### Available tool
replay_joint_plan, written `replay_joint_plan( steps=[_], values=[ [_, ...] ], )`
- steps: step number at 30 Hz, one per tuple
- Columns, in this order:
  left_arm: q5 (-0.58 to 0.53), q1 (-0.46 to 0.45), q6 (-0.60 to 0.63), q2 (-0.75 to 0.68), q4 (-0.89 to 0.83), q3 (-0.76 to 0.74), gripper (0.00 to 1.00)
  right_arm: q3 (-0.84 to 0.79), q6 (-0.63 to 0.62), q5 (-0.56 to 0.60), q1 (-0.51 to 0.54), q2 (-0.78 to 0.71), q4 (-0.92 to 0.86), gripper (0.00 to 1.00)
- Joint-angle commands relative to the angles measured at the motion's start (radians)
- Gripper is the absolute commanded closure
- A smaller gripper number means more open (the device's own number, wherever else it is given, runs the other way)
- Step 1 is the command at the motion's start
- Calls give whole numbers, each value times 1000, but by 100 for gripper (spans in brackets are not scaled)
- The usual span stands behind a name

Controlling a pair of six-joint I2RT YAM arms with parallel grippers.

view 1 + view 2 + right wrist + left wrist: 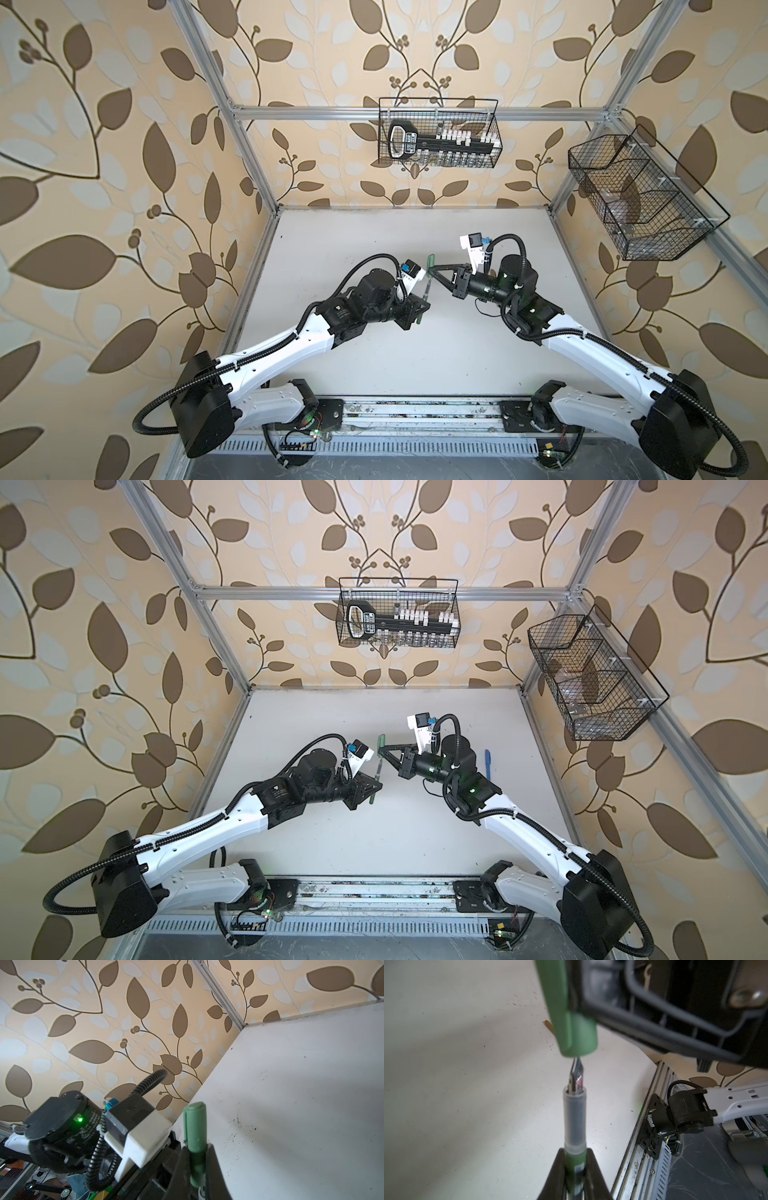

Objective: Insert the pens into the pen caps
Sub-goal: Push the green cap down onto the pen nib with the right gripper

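My left gripper [575, 1153] is shut on the dark green barrel of a pen [575, 1118], whose clear grip section and dark tip point away from the jaws. My right gripper [197, 1147] is shut on the green pen cap [195, 1126]. The pen's tip sits right at the open end of that cap [571, 1022], nearly in line with it. In both top views the two grippers [424, 305] [430, 272] meet above the middle of the table, with the pen [379, 771] below the cap [380, 742]. A blue pen [488, 762] lies on the table beyond the right arm.
A tan-brown piece [548, 1024] lies on the table, half hidden behind the green cap. A wire basket [438, 133] hangs on the back wall and another [640, 195] on the right wall. An aluminium rail [415, 415] runs along the white table's front edge.
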Motion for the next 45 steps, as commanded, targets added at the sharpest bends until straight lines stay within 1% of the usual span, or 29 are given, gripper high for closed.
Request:
replay_joint_plan(
  steps=[1,12,19,32,45],
  values=[
    [-4,-9,20,-28,30,20,85,-27,9,-6,7,-19,28,92],
    [-19,-9,24,-20,39,24,85,-64,44,-11,17,-32,90,92],
    [-34,-8,30,-17,46,32,85,-85,47,-6,25,-44,84,92],
    [-33,-8,50,-12,50,63,85,-104,45,-3,63,-36,136,92],
    [-79,-8,73,-42,33,61,85,-75,-16,4,63,-77,7,92]
  ],
)
